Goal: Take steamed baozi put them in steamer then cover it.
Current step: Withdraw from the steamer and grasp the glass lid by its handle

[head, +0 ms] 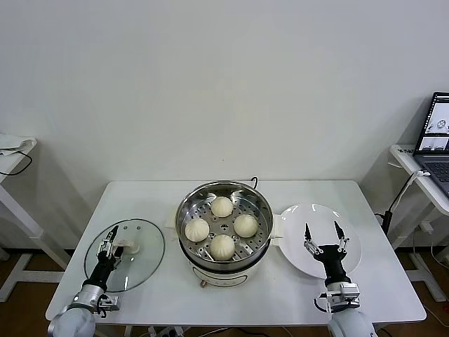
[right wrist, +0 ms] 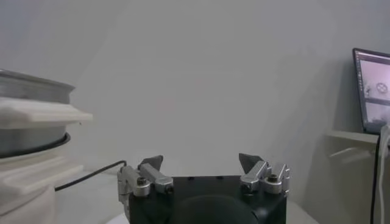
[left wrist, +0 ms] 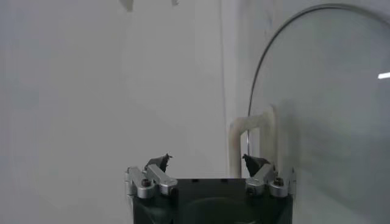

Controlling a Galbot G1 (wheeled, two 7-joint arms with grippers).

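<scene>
- The steamer (head: 224,235) is set at the middle of the desk (head: 175,295).
- Four steamed baozi (head: 222,206) are held in the steamer, on its tray.
- The cover (head: 125,254) is laid flat on the desk, left of the steamer.
- A plate (head: 320,240) is placed just right of the steamer.
- The left claw (head: 109,247) is positioned over the cover's handle (head: 129,246); the right claw (head: 323,235) is held over the plate.

I see a round, shiny stainless-steel steamer (head: 225,217) with a perforated metal tray and a smooth cream-white plastic-looking base. The four cream-white buns (head: 222,206) in it look matt and doughy, with pleated tops. The round clear glass lid (head: 144,249) has a thin metal rim and a smooth cream-white handle. The flat white plate (head: 298,242) looks glossy, and the white tabletop (head: 140,200) smooth and matt.
</scene>
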